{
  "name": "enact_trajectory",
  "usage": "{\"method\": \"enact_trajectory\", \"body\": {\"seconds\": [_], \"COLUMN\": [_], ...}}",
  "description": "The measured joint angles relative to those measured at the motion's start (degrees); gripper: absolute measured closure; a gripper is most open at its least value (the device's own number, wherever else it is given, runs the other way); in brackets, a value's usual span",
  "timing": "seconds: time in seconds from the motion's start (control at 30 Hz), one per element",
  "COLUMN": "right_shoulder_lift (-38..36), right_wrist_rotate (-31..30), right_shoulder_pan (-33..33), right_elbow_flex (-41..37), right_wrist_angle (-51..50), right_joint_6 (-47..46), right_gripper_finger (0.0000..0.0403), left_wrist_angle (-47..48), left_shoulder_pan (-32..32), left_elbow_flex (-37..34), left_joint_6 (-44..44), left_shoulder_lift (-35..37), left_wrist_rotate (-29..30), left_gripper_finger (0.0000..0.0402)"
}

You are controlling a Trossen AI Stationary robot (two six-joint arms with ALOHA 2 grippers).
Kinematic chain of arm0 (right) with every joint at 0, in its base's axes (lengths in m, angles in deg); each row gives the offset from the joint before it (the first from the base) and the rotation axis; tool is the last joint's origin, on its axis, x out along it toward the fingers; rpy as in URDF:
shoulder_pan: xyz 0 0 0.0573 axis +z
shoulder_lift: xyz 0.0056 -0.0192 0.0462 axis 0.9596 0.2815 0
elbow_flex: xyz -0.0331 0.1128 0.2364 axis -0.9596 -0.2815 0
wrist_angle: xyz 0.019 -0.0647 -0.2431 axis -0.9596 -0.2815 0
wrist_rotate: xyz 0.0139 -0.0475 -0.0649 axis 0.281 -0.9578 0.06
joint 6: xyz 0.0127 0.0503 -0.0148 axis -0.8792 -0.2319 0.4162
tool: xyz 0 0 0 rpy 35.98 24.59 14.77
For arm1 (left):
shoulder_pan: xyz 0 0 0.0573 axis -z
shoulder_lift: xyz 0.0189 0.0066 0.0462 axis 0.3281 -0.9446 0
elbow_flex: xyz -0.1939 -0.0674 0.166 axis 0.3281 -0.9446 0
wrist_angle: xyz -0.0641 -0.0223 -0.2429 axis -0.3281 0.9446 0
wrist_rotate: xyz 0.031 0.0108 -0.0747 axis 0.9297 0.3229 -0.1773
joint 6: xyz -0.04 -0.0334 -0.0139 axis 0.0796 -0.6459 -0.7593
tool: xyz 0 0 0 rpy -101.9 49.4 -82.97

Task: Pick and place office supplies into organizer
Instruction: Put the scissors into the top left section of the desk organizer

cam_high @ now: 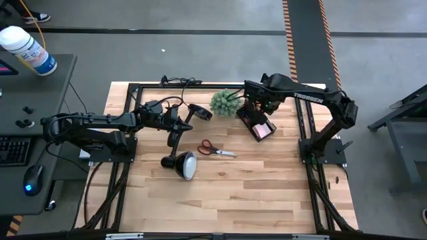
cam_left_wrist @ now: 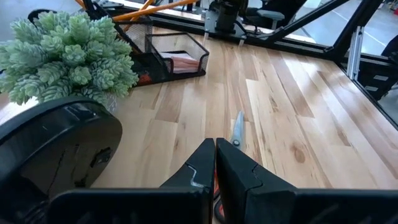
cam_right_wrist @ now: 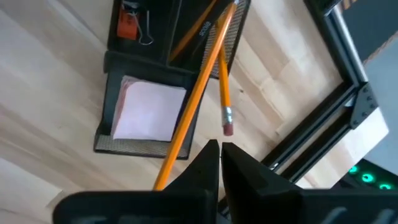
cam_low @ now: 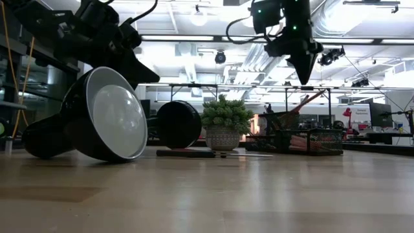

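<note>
Both sets of jaws are pressed shut on nothing: the left gripper (cam_left_wrist: 214,163) is held over the fallen desk lamp, the right gripper (cam_right_wrist: 219,163) above the organizer (cam_high: 257,121). Orange pencils (cam_right_wrist: 198,87), a pink sticky-note pad (cam_right_wrist: 148,111) and a binder clip (cam_right_wrist: 146,35) are seen inside it from the right wrist.

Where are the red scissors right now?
The red-handled metal scissors lie flat mid-table in the high view, between the fallen black desk lamp and the dark mesh organizer.

scissors (cam_high: 215,149) mid-table, flat | organizer (cam_high: 257,123) under right tool (cam_high: 257,107) | plant (cam_high: 223,102) beside
</note>
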Motion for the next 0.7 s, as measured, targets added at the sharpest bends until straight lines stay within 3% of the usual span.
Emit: {"method": "enact_trajectory", "body": {"seconds": [0.3, 0.47, 0.7], "right_shoulder_lift": [-0.50, -1.59, -2.71], "right_wrist_rotate": [3.19, 4.55, -0.57], "right_shoulder_pan": [2.47, 9.06, 20.78], "right_elbow_flex": [6.02, 11.60, 11.58], "right_wrist_angle": [-4.37, -4.96, -5.01], "right_joint_6": [-2.25, -6.15, -16.47], "right_gripper_finger": [0.0400, 0.0402, 0.0403], "left_wrist_angle": [0.42, 0.47, 0.90], "left_shoulder_pan": [0.02, 0.02, 0.01], "left_elbow_flex": [0.02, 0.01, 0.01], "left_joint_6": [0.73, 1.44, 1.46], "left_shoulder_lift": [0.00, 0.00, 0.00], "left_wrist_rotate": [0.11, 0.13, 0.15], "left_gripper_finger": [0.0399, 0.0399, 0.0399]}}
